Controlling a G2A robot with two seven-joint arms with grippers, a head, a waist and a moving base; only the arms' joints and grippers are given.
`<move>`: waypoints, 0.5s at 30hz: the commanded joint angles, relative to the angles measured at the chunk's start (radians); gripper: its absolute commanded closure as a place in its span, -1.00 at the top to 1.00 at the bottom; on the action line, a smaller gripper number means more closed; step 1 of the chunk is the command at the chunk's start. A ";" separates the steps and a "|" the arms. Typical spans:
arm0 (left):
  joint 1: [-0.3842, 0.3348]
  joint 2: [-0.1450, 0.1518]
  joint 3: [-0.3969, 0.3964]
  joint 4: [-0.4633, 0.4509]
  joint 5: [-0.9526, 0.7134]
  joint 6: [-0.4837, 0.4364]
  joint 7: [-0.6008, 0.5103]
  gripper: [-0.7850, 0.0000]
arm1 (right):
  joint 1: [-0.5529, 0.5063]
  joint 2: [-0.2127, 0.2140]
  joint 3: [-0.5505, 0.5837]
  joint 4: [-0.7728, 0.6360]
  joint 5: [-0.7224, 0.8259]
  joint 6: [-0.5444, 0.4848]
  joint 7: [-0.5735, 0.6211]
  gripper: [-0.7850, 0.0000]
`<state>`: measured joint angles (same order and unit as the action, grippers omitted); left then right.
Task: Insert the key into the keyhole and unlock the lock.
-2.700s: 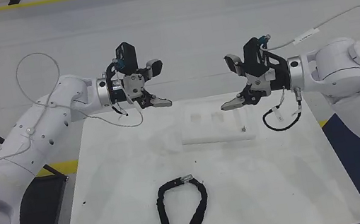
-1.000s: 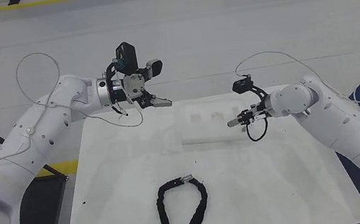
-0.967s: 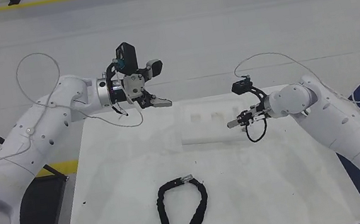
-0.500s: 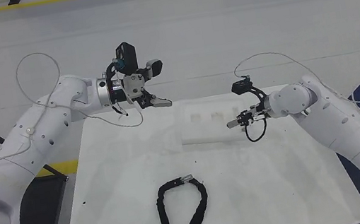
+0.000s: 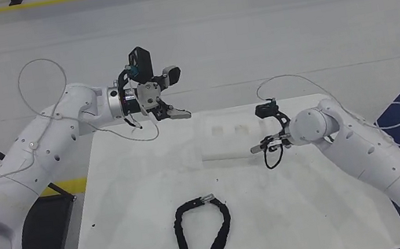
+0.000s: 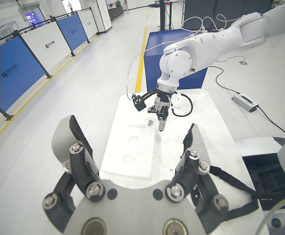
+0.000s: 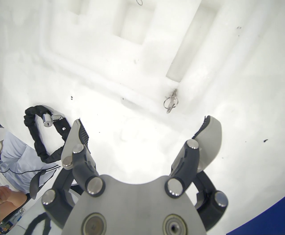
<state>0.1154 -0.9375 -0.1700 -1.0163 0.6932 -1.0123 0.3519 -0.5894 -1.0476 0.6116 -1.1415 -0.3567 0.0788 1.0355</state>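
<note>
Left arm (image 5: 50,133) stretched out level, wrist straight. Left gripper (image 6: 132,124) wide open, fingers spread. Right arm (image 5: 347,144) bent at the elbow, forearm angled inward and low. Right gripper (image 7: 142,120) points downward, fingers parted. Grippers well apart.

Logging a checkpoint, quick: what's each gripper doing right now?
Left gripper: open, holding nothing.
Right gripper: open, empty, close to the key.

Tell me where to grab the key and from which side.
Take the key by its ringed head, from above, with the open right hand closing across its flat sides. Its blade seems stuck in the foam block, so only the head stands free.
</note>
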 commanded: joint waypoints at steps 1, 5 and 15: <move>0.000 0.000 0.000 0.000 0.000 0.000 0.000 1.00 | 0.000 -0.004 -0.007 -0.003 -0.025 0.014 -0.005 0.89; 0.000 0.000 0.000 0.000 0.000 0.000 0.000 1.00 | 0.001 -0.017 -0.017 0.018 -0.054 0.031 -0.025 0.20; 0.000 0.000 0.000 0.000 0.000 0.000 0.000 1.00 | 0.011 -0.061 -0.035 0.106 -0.068 0.069 -0.091 -0.13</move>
<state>0.1154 -0.9375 -0.1700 -1.0163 0.6932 -1.0123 0.3519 -0.5797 -1.1051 0.5768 -1.0445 -0.4248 0.1435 0.9476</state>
